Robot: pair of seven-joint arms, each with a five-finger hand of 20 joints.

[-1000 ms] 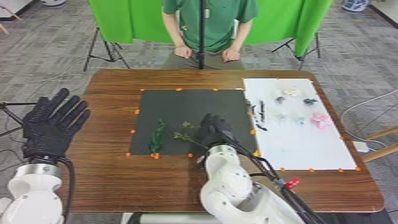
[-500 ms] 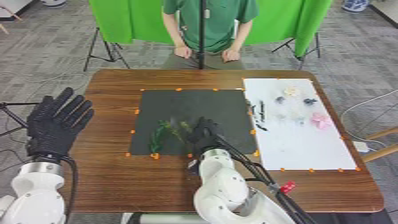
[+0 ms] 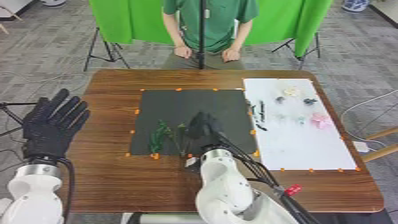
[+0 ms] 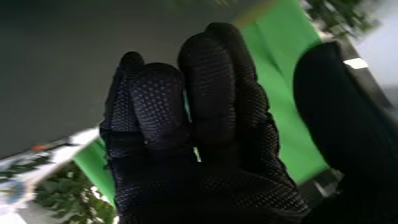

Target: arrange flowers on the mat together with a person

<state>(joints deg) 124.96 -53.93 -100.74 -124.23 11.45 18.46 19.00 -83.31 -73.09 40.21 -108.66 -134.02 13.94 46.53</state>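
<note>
Lying on the dark mat (image 3: 175, 106), leafy stem (image 3: 156, 139) near right hand (image 3: 205, 131)

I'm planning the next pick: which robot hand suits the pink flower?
Probably the right robot hand: it's over the dark mat, nearer the pink flower; the left robot hand is by the table's left edge.

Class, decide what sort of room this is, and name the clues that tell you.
Probably a robotics lab or studio: a robot's right hand over a wooden table, a green backdrop on stands, and cables across the carpeted floor.
</note>
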